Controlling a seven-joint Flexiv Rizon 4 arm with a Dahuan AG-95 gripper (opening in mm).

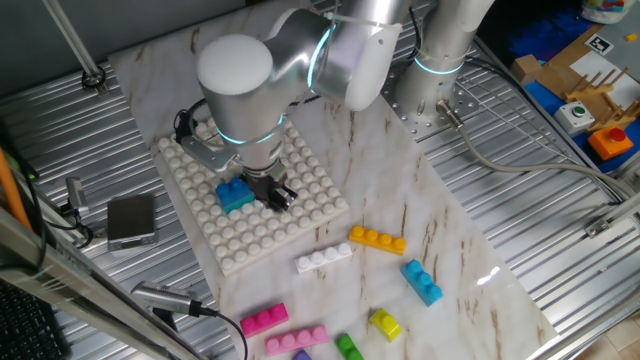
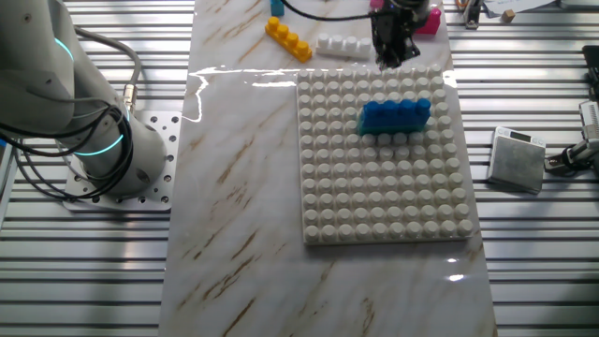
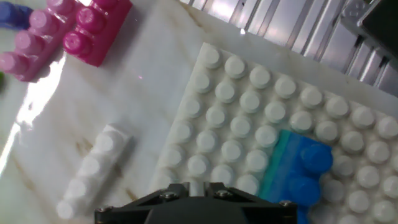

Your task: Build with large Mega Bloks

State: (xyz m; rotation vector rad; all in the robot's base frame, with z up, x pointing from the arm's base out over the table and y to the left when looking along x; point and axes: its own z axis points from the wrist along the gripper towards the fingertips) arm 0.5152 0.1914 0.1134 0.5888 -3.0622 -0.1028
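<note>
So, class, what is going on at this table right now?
A robot arm is building with large toy bricks. A blue brick sits pressed onto the white studded baseplate, over a teal layer seen in the hand view. The gripper hangs near the plate's edge and appears to carry nothing. Off the plate, white, orange, light blue, pink, yellow and green bricks lie loose on the table.

Your arm (image 1: 300,60): silver, folded over at the elbow, wrist pointing down. Your gripper (image 1: 277,192): dark, hanging well above the surface, nothing between its fingers (image 2: 395,45); they stand nearly closed.
</note>
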